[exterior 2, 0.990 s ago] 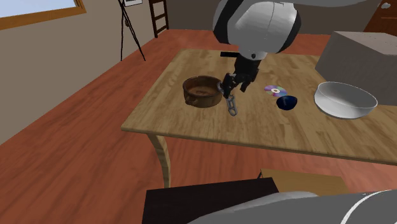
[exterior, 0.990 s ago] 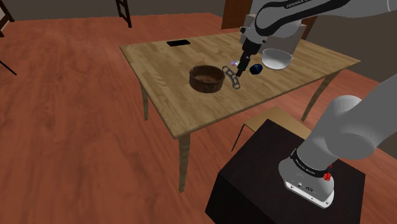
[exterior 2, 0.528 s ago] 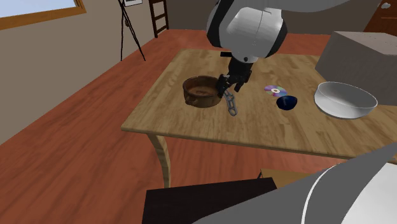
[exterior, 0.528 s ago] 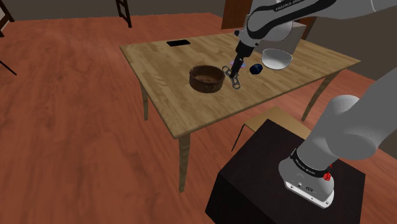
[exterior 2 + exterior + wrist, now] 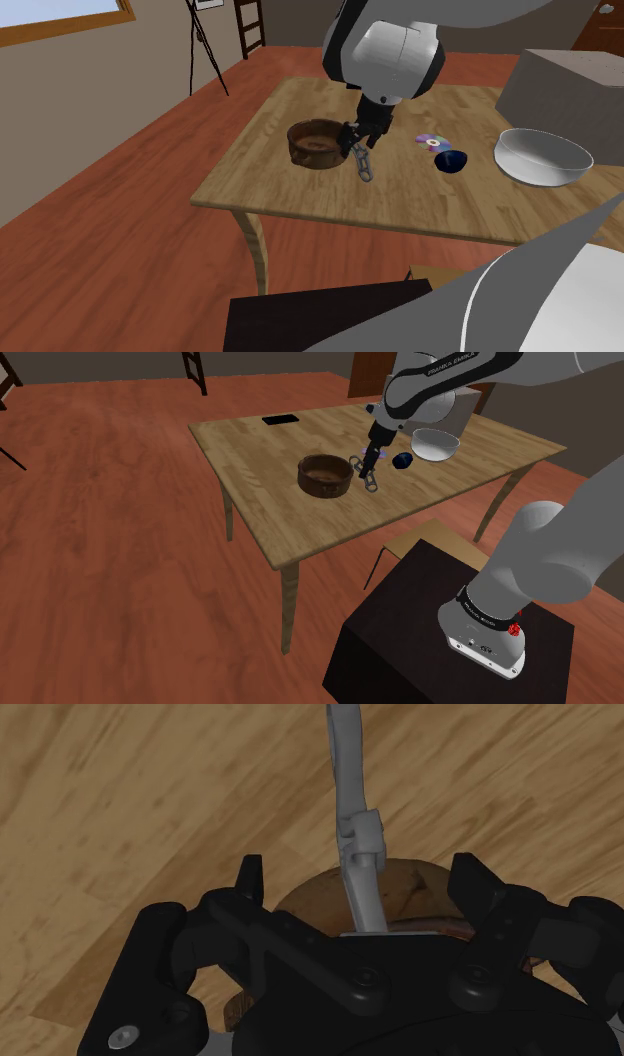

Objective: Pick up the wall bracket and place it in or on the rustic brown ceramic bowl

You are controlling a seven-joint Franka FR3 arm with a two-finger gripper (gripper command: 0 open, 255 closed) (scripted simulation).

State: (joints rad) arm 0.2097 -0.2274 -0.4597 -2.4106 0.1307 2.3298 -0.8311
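A light wooden counter [image 5: 300, 190] stands on a reddish plank floor [image 5: 110, 170], and a wooden window frame [image 5: 60, 25] sits in one upper corner of the second exterior view. On the counter are a rough brown bowl [image 5: 318, 141], a shiny disc [image 5: 432, 141], a small dark blue bowl [image 5: 451, 160], a clear bowl [image 5: 543, 156], a grey box [image 5: 565, 90] and (near the far edge in the shoulder view) a flat black slab [image 5: 281, 420]. The arm's black stand [image 5: 420, 622] sits beside the counter, half covering a wooden seat [image 5: 425, 534].

The near end of the wall bracket [image 5: 352, 814] vanishes behind the body of the hand [image 5: 362, 876]. Its far end rests on the wood. The hand is spread, and its fingers [image 5: 250, 876] stand on either side of the wall bracket without touching it.

The wall bracket is a slim, pale grey strip with a blocky joint partway along. It is just beside the brown bowl, on the disc's side.
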